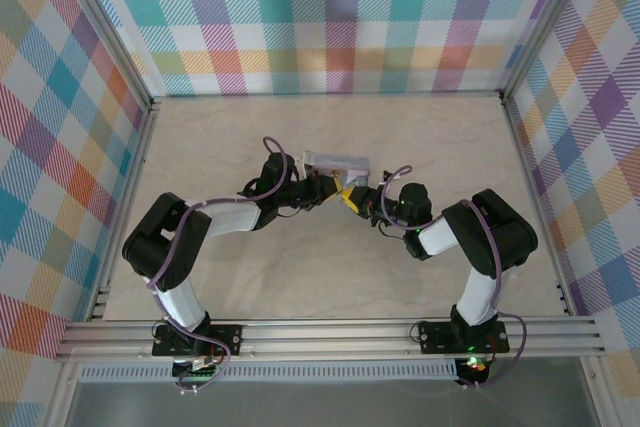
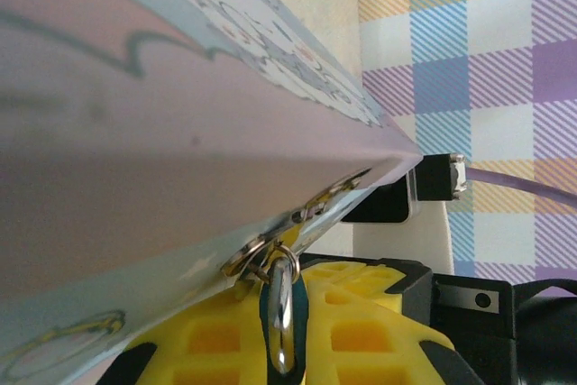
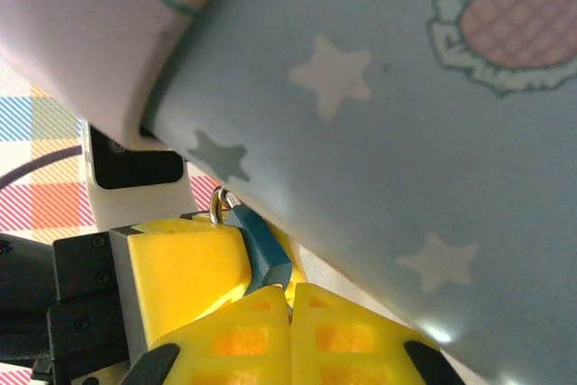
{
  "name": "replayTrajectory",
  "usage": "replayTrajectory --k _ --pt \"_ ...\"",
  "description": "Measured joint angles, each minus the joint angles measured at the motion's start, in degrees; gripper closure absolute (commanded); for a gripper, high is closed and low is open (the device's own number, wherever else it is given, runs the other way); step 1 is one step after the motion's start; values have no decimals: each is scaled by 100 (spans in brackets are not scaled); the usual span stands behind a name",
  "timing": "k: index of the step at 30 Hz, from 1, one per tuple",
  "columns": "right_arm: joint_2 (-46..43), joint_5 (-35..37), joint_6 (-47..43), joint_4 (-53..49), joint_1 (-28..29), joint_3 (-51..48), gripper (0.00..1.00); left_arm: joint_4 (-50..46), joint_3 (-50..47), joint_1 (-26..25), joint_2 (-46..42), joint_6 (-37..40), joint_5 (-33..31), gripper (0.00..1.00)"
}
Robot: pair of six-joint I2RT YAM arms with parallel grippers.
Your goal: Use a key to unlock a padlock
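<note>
The left gripper [image 2: 283,358] is clenched on the padlock [image 2: 270,308]. This is a small dark bluish piece with a shiny silver edge, pinched between the gripper's 2 yellow waffle-ribbed pads [image 2: 212,344] at the bottom centre of the left wrist view. The right gripper [image 3: 290,299] is closed too. Its 2 yellow pads are pressed together at the bottom of the right wrist view, with the tips touching the padlock's lower corner. I cannot tell whether a key sits between them. The padlock is hooked to small metal rings [image 2: 255,255] on the edge of a pale blue tin [image 2: 180,142]. The tin is smooth and rectangular, printed with white stars and a pink heart, and lies across the upper part of both wrist views. In the top view both grippers meet at centre, just below the tin.
</note>
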Motion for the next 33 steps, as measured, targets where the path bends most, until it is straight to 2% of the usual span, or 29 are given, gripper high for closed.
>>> replayTrajectory --k 3,8,12,17,24,28,33 --pt "-2 81 -46 94 24 -240 74 -203 -33 -107 -17 111 -13 100" --pt "-127 144 -195 79 24 -647 69 -520 -33 -269 -15 223 -9 100" --pt "-625 308 -444 -345 13 -940 68 -560 -33 -378 -15 278 129 100" --pt "-2020 514 -1032 -1971 2 -1060 67 -636 -33 -420 -17 319 214 100" --pt "-4153 940 -2269 -5399 2 -466 67 -710 -33 -420 -15 328 212 100" --pt "-4673 1174 -2861 -6699 4 -164 68 -800 -33 -426 -15 328 208 100" --pt "-4881 1425 -3438 -7707 72 -122 68 -815 -33 -442 -15 326 186 100"
